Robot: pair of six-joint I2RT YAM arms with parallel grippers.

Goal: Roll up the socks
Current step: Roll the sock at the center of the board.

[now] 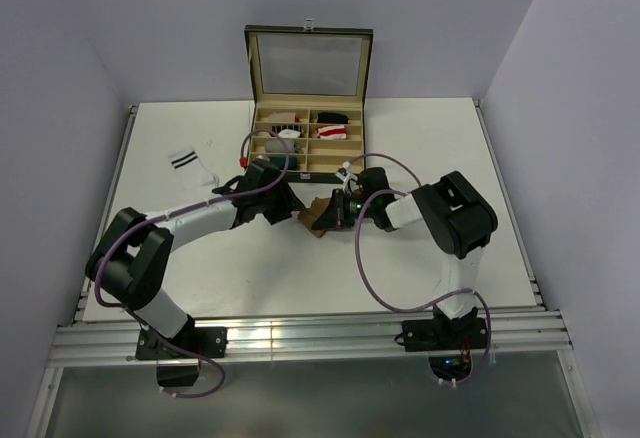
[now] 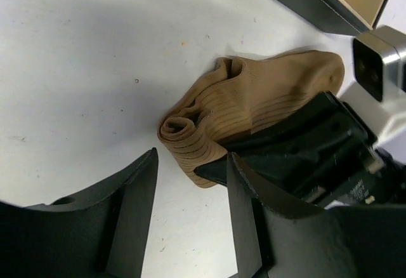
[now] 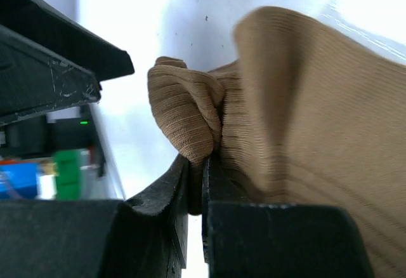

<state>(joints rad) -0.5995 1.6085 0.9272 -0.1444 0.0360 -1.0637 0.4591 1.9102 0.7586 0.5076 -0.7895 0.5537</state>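
Observation:
The tan sock (image 1: 318, 218) lies on the white table in front of the box, one end partly rolled (image 2: 181, 129). My right gripper (image 3: 196, 164) is shut on a fold of this sock (image 3: 304, 119), its dark fingers (image 2: 219, 171) reaching in from the right. Just short of the rolled end, my left gripper (image 2: 190, 157) stands open with bare table between its fingers and nothing held. A white sock with two dark cuff stripes (image 1: 192, 168) lies flat at the left. A red-and-white striped sock (image 1: 332, 132) sits in a box compartment.
The compartment box (image 1: 308, 170) stands open at the back centre with its lid up and small rolled bundles (image 1: 283, 144) inside. Both arms meet mid-table, close to the box's front wall (image 2: 298, 2). Table rails run along the near edge (image 1: 300, 336).

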